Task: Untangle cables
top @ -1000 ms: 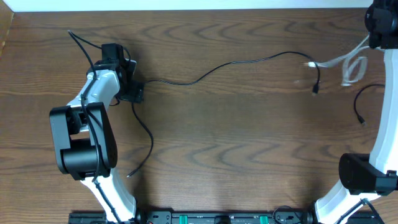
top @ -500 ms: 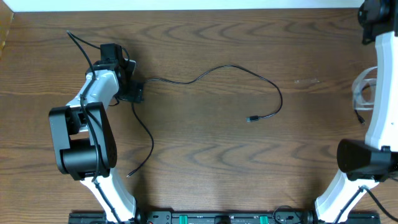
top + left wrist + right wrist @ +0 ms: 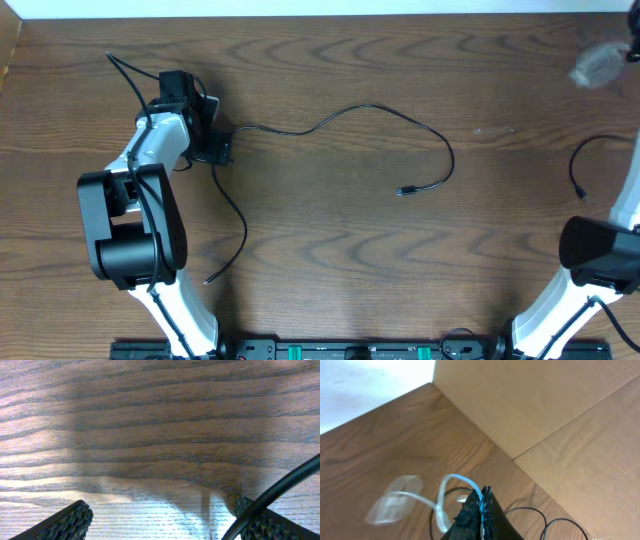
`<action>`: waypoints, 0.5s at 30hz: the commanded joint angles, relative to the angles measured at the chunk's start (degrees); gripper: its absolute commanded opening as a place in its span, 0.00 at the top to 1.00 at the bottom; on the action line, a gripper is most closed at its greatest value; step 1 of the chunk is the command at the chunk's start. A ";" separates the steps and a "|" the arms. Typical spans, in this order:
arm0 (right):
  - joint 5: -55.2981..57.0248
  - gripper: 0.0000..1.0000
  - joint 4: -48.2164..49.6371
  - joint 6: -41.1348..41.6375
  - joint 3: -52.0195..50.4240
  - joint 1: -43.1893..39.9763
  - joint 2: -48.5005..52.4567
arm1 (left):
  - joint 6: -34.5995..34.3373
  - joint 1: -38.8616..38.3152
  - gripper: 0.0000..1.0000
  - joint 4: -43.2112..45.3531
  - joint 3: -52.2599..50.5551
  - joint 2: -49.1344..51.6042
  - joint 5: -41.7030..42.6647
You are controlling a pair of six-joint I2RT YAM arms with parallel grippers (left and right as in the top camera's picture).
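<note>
A long black cable (image 3: 352,112) runs from my left gripper (image 3: 212,146) across the table to a plug (image 3: 404,190) near the middle. Its other part trails toward the front edge (image 3: 238,232). In the left wrist view the fingers (image 3: 70,521) stand wide apart and the black cable (image 3: 278,489) crosses over the right one, unclamped. My right gripper (image 3: 482,496) is shut on a white cable (image 3: 445,500), which hangs in a blurred loop. In the overhead view that white cable (image 3: 597,65) is a blur at the far right, off the table.
A second black cable (image 3: 582,165) curls at the table's right edge, and its loops show in the right wrist view (image 3: 555,527). A cardboard wall (image 3: 560,405) stands beyond the table's corner. The right arm's base (image 3: 598,255) is at the front right.
The white cable came away from the black cable, whose plug end dropped back to mid-table. My right gripper moved further back and right with the white cable. The left arm stayed put.
</note>
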 commanded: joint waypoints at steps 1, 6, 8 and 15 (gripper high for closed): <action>-3.91 0.99 -1.01 -0.81 0.35 -2.01 -0.50 | -0.09 -0.92 0.07 -0.87 -3.17 4.57 1.01; -10.01 0.82 -1.81 -0.79 0.31 -5.01 0.92 | -0.09 -1.42 0.07 -0.85 -3.17 4.57 1.03; -10.62 0.99 -1.79 -0.74 0.26 -6.05 1.97 | -0.09 -1.53 0.07 -0.83 -3.17 4.57 1.03; -11.15 0.93 -4.35 -0.76 0.26 -8.24 6.12 | -0.09 -1.68 0.07 -0.83 -3.17 4.57 1.03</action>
